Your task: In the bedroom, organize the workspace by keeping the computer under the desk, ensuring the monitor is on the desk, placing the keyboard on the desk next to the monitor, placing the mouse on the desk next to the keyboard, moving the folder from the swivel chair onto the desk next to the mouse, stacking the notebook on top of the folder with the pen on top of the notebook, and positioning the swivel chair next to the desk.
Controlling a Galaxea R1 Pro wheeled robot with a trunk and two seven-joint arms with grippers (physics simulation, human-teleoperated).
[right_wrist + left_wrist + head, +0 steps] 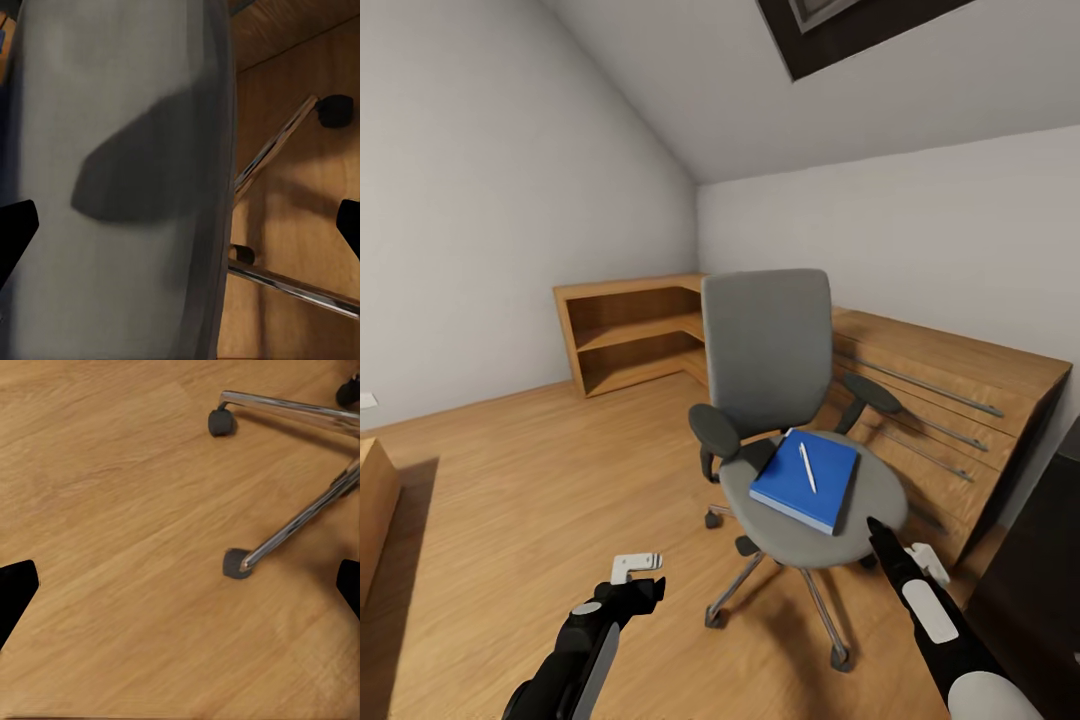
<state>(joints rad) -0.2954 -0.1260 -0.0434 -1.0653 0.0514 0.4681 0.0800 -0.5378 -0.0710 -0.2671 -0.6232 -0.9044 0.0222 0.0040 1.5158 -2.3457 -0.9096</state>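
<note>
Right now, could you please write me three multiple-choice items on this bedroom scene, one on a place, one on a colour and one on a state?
1. Where does the pen lie?
A. on the blue book on the chair seat
B. on the floor
C. on the wooden shelf

2. What colour is the swivel chair backrest?
A. red
B. grey
C. blue

3. How do the left gripper jaws stand?
A. shut on the pen
B. clamped on a chair leg
C. apart over bare floor, holding nothing

Answers: 1 A, the head view shows the pen on the blue book on the seat. 2 B, the backrest is grey. 3 C, the left wrist view shows dark fingertips wide apart above floorboards.
</note>
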